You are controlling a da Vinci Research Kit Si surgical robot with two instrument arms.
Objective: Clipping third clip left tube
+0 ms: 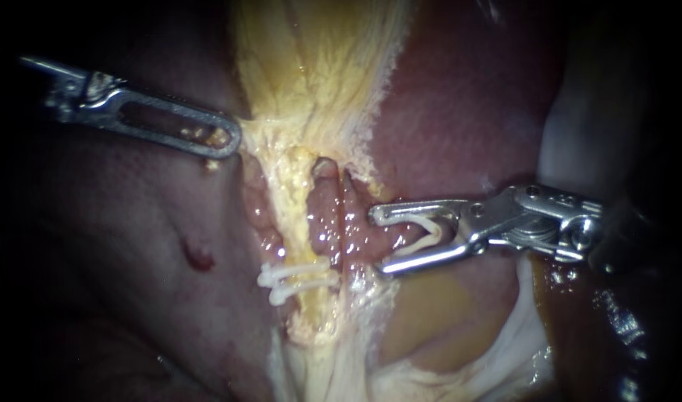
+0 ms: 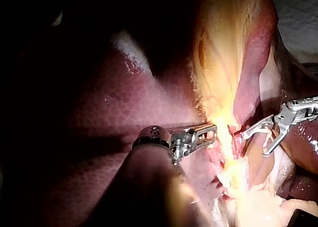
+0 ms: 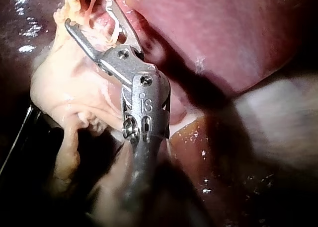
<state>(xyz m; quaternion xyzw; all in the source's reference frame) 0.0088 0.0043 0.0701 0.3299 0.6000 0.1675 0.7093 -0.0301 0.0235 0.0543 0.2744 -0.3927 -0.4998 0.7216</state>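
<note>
The step in hand looks like the approach: the third clip is carried in but not yet closed on anything. The right instrument (image 1: 380, 240) has its jaws spread wide, and a loaded clip (image 1: 429, 229), white and V-shaped, sits between them touching both, so they are pinching only that. Just ahead of the jaw tips lie the pink tubes (image 1: 322, 216), side by side. The nearest one meets the tips, and some pink shows inside the gap, but I cannot tell whether the jaws already straddle a tube.

Beyond those tubes, on the side away from the right instrument, the left instrument (image 1: 233, 141) has its jaws pressed together on the edge of the yellow fatty tissue (image 1: 281, 149). It appears to be pinching that tissue and drawing it outward. The seated clips (image 1: 296, 279) cross the strand off to one side of the open jaws. I take that strand for the left tube, though I cannot be sure.

To my eye, the next move calls for sliding the open jaws fully across that tube, clear of the seated clips and of its neighbour, before squeezing.

Counted:
- two instruments
- two seated clips and one loaded, so three clips in all
- at least two tubes
</note>
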